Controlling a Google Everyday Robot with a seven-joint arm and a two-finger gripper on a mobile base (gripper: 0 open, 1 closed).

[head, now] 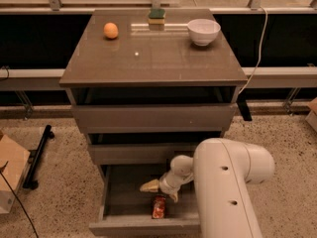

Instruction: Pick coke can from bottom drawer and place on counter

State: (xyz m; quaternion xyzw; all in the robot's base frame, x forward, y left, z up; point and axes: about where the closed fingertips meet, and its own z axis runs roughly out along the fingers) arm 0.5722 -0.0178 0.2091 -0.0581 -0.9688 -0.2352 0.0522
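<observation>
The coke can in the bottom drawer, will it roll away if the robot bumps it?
Probably. The coke can seems to lie on its side on the floor of the bottom drawer, so a nudge could roll it sideways. It looks small and stiff, likely light and a bit slippery. The gripper is close by it, inside the drawer.
</observation>
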